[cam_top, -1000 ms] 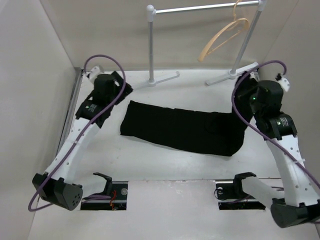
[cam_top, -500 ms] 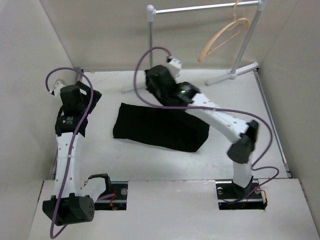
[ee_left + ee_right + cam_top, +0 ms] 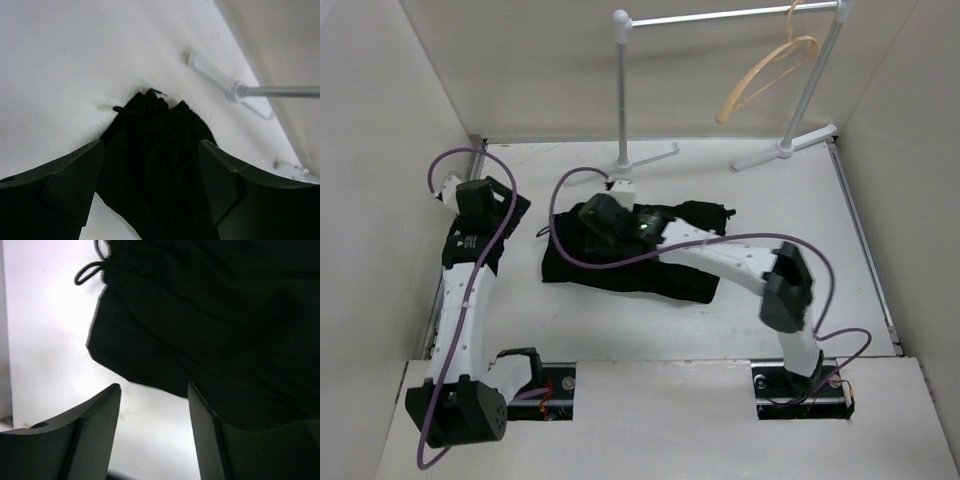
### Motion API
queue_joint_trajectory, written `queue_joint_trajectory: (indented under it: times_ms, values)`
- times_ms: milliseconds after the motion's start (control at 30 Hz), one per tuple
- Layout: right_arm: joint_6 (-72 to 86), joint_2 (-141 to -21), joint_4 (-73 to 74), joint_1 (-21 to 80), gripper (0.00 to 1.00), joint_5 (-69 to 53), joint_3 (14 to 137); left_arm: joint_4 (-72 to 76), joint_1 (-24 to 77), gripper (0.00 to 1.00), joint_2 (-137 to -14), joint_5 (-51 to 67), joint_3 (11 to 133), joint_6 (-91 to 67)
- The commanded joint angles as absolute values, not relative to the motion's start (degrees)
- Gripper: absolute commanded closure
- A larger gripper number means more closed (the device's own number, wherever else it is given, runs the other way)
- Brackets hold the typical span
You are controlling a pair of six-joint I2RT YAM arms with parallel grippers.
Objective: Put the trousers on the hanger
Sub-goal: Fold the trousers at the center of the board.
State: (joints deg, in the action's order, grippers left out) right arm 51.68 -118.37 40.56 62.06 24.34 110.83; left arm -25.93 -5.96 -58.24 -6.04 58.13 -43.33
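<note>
The black trousers (image 3: pixel 650 265) lie folded and bunched on the white table, their waist end with a drawstring loop (image 3: pixel 87 272) to the left. My right arm reaches across them, and its gripper (image 3: pixel 575 235) hovers over their left end. Its jaws (image 3: pixel 154 387) are open, with bare table between them and the cloth edge (image 3: pixel 210 315) just beyond. My left gripper (image 3: pixel 510 215) stands open at the left, facing the trousers (image 3: pixel 160 140) with nothing held (image 3: pixel 151 150). The tan hanger (image 3: pixel 770 70) hangs on the rail at the back right.
A silver rail (image 3: pixel 730 15) on two posts with white feet (image 3: pixel 645 160) stands along the back; one foot (image 3: pixel 215 80) lies just beyond the trousers. Walls close in on the left, back and right.
My right arm has swung from the far right across to the trousers' left end, folding the cloth over, and its jaws have opened. My left arm has drawn back toward the left wall.
</note>
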Motion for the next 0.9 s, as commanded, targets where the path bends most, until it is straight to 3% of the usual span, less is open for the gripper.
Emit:
queue_joint_trajectory:
  times_ms: [0, 133, 200, 267, 467, 700, 733, 833, 867]
  values:
    - [48.61, -100.15, 31.57, 56.31, 0.44, 24.0, 97.71, -23.82, -0.33, 0.28, -61.78, -7.38, 54.15, -42.45]
    - [47.9, -88.35, 30.32, 50.33, 0.67, 17.95, 81.07, -20.05, 7.23, 0.36, -66.96, -9.23, 51.07, -43.07]
    - [47.9, -84.04, 29.27, 47.95, 0.67, 15.13, 73.69, -18.29, 9.87, 0.37, -70.73, -9.32, 51.41, -43.33]
    - [47.72, -79.91, 27.69, 46.46, 0.62, 13.63, 67.18, -15.83, 11.55, 0.37, -74.16, -9.4, 52.12, -43.24]
    - [47.55, -70.32, 27.16, 41.36, 0.33, 12.05, 56.18, -13.36, 11.29, 0.38, -82.69, -9.67, 54.4, -43.42]
    - [47.02, -66.45, 26.54, 37.92, 0.24, 9.75, 50.02, -10.29, 11.64, 0.37, -90.87, -10.63, 58.35, -43.42]
    - [47.11, -66.36, 26.54, 37.75, 0.22, 9.76, 49.23, -9.76, 11.82, 0.4, -91.49, -10.9, 58.88, -43.5]
    - [47.29, -65.92, 26.54, 36.26, 0.21, 9.49, 46.59, -10.19, 12.35, 0.76, -91.06, -11.77, 60.55, -44.12]
    - [47.2, -65.83, 26.54, 35.47, 0.21, 9.58, 45.71, -10.46, 12.69, 0.84, -89.58, -11.86, 60.64, -44.3]
